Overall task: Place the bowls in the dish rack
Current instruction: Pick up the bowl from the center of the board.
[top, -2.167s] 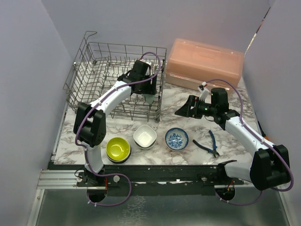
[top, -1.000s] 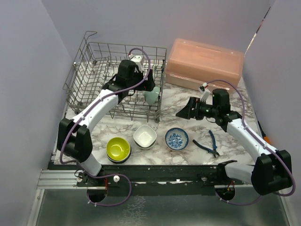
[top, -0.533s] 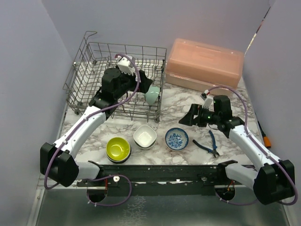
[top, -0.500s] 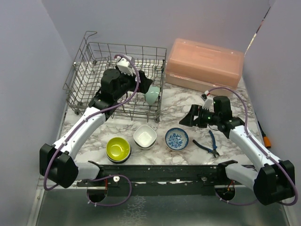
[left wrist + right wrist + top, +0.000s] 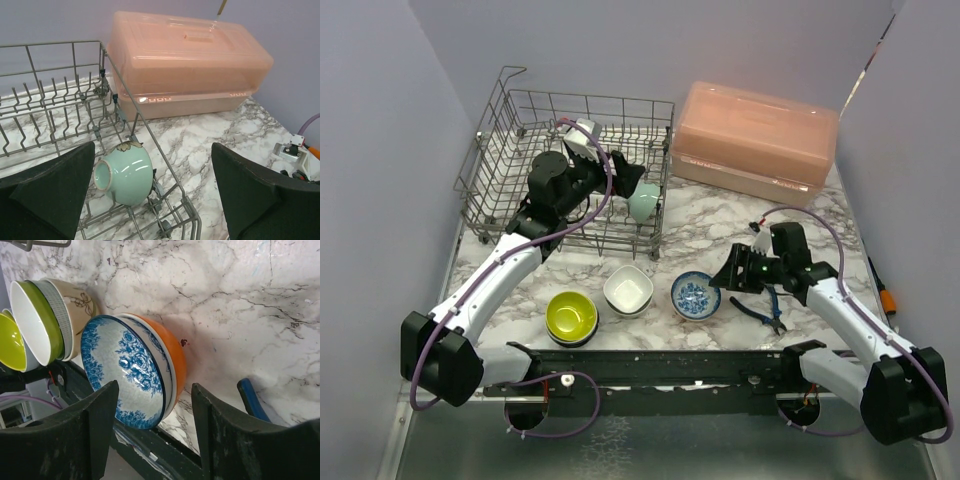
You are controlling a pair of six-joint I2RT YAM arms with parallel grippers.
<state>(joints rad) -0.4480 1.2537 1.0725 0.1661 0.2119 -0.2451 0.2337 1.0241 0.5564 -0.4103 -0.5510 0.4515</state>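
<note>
R pincer by blue bowl; 3 stacks.

Bench: white marble with grey veins.
Back left: wire rack.
Back right: pink lidded box.
Front row: lime stack, white stack, patterned stack.
Front right: pliers, near the patterned stack.

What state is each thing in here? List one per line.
Rack: holding one bowl.
Teal bowl: in rack, on its side.
Box: lid shut.
Patterned bowl: nested on orange bowl, on table.
White bowl: upright, stacked.
Lime bowl: upright, stacked.
Left end effector: open, empty.
Right end effector: open, astride patterned bowl.
</note>
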